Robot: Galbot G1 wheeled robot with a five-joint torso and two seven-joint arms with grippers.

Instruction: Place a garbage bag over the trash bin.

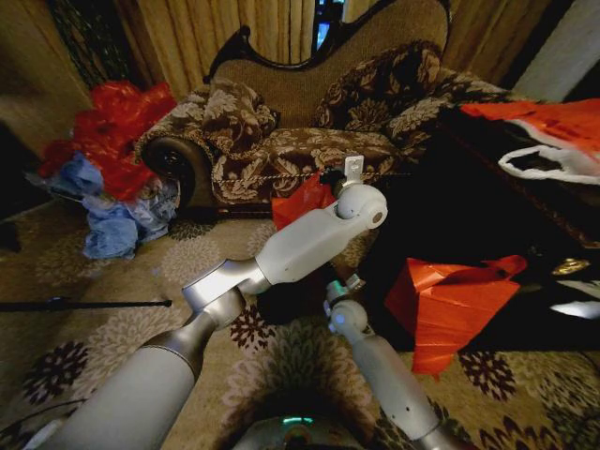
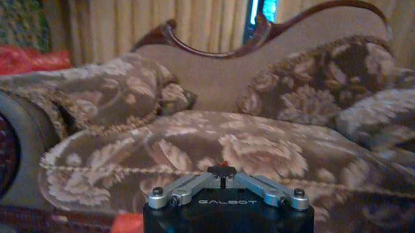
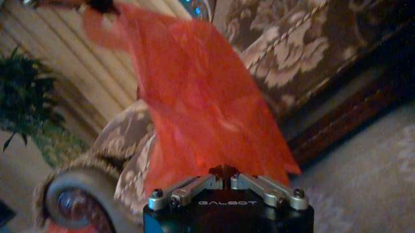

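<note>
The left hand (image 2: 224, 175) is raised in front of the floral sofa (image 1: 309, 131), its fingers pinched together on a scrap of red plastic that shows as a small red tip between them in the left wrist view. In the head view the left arm (image 1: 281, 253) reaches up and forward across the patterned carpet (image 1: 112, 281), and the garbage bag (image 1: 302, 199) hangs just below and beside its wrist, in front of the sofa's lower front edge.

The right hand (image 3: 224, 175) is lower, near the middle of the carpet, and is clenched on the bottom edge of the same bag. In the right wrist view the bag (image 3: 207, 102) stretches as a long red sheet from these fingers up to the far corner, so it is held taut between the two hands, off the floor.

The trash bin (image 1: 286, 300) is a dark shape on the carpet below the bag, largely hidden behind the left arm; its rim cannot be made out.

A larger red-orange plastic sheet (image 1: 450, 305) lies on the carpet to the right, and a heap of red and blue bags (image 1: 108, 178) sits at the sofa's left end.
</note>
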